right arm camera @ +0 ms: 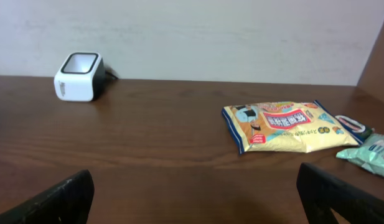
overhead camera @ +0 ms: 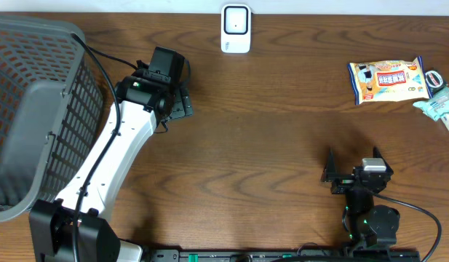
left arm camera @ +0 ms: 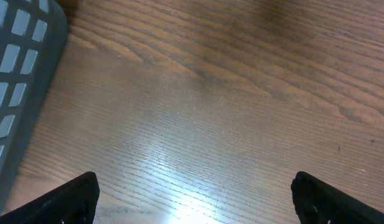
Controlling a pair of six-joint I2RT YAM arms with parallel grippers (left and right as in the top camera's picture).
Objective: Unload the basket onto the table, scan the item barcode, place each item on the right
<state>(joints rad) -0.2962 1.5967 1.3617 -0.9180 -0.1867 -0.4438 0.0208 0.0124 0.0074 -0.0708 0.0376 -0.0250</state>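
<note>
On the dark brown wooden table, towards its far right corner, the yellow printed snack packet lies flat, with a pale green pouch just beside it. A white box-shaped barcode scanner stands at the far edge, well apart from the packet. The right hand hovers near the front edge with jaws spread wide and empty. The left hand — likewise spread, gripping nothing — hangs over bare wood beside a grey perforated plastic basket.

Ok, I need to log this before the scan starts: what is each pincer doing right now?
Left pincer: open, holding nothing.
Right pincer: open, holding nothing.
</note>
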